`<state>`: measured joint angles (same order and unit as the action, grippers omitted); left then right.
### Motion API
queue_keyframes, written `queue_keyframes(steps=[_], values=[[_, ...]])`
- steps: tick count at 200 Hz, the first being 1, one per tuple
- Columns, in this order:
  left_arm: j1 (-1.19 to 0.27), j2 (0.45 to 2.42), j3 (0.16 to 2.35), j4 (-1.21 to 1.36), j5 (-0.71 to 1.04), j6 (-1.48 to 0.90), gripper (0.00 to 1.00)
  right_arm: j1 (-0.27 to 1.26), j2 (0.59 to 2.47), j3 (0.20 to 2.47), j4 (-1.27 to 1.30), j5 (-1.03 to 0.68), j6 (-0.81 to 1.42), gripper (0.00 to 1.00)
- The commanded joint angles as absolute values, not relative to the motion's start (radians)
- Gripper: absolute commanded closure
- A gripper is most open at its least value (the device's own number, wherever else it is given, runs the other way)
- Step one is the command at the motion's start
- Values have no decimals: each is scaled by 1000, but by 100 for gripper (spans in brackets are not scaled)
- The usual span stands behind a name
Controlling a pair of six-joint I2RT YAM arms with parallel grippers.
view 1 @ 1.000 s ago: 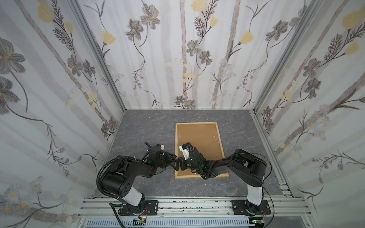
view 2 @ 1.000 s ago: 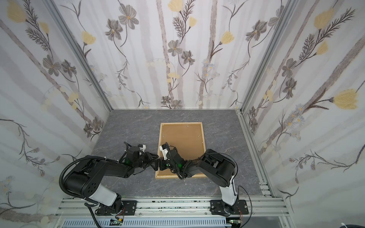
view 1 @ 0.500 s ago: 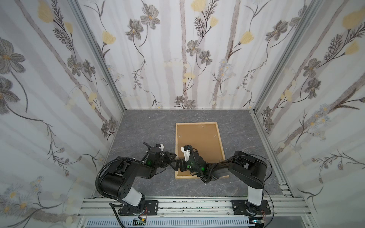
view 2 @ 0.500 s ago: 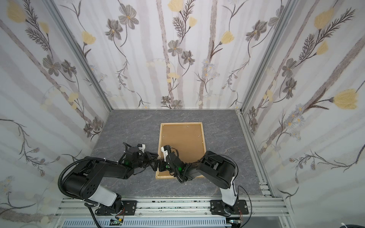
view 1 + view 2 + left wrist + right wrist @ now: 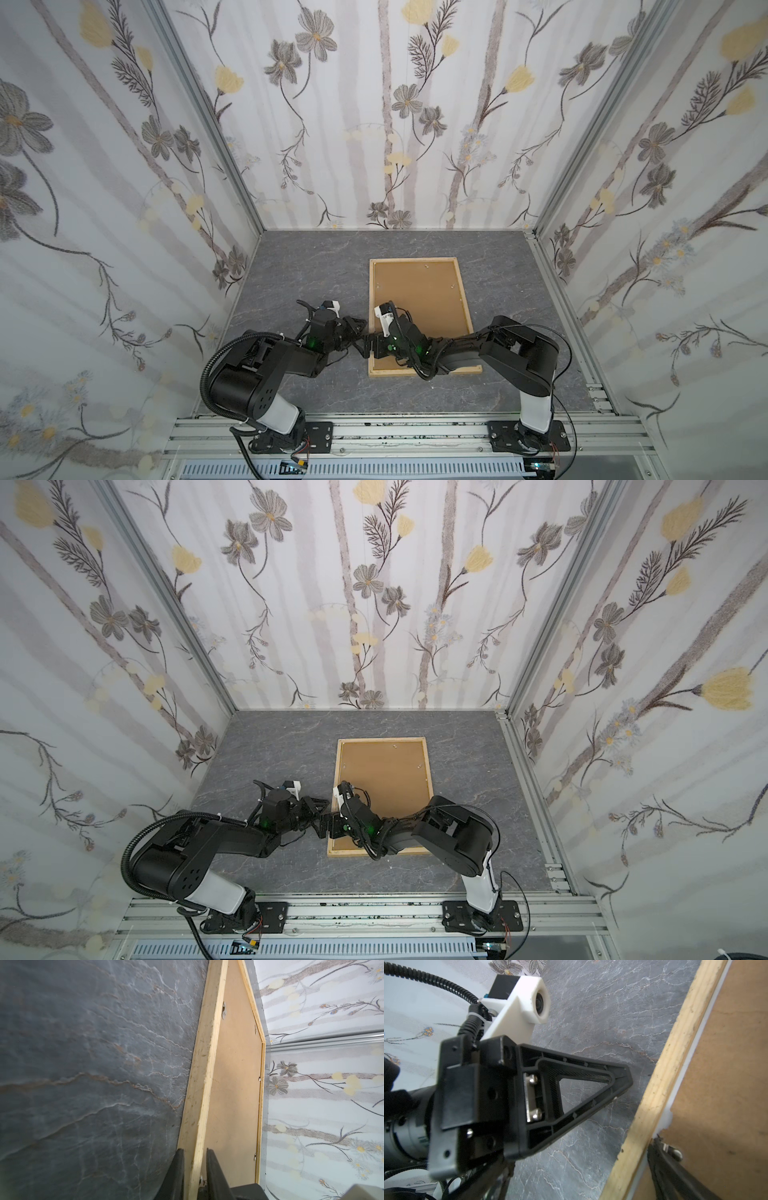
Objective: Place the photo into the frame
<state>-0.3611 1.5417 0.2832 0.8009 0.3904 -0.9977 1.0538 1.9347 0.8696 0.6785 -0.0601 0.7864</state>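
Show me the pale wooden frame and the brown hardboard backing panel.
pale wooden frame (image 5: 205, 1064): in the left wrist view, long side strip.
brown hardboard backing panel (image 5: 419, 286): in a top view, bare middle.

Three papered walls close the space: the far wall (image 5: 374, 124), the left wall (image 5: 83, 208) and the right wall (image 5: 685, 208). All carry pale white and grey stripes with dark grey flowers, thin stems and soft yellow blooms. Aluminium posts (image 5: 210, 120) run down the two far corners. The desk (image 5: 316, 266) is a dark grey slab veined like marble, with fine pale and rusty lines. Along its near edge lies a silver rail (image 5: 415, 432), with a slotted strip (image 5: 415, 471) nearer still. The light is soft and even.
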Motion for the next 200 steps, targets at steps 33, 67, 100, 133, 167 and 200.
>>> queue_keyframes(steps=[33, 67, 100, 133, 167, 200], values=[[-374, 1506, 291, 707, 557, -973, 81, 1035, 1914, 907, 740, 76, 728, 0], [-365, 1449, 305, 640, 545, -955, 77, 1022, 1849, 925, 732, -2, 661, 0], [-354, 1393, 346, 547, 528, -918, 65, 1010, 1762, 910, 725, -62, 639, 0], [-331, 1398, 447, 419, 505, -853, 56, 970, 1674, 852, 695, -97, 644, 0], [-312, 1517, 630, 282, 479, -759, 52, 904, 1509, 736, 637, -73, 643, 0], [-308, 1712, 873, 119, 406, -674, 46, 858, 1326, 645, 509, 24, 612, 0]])
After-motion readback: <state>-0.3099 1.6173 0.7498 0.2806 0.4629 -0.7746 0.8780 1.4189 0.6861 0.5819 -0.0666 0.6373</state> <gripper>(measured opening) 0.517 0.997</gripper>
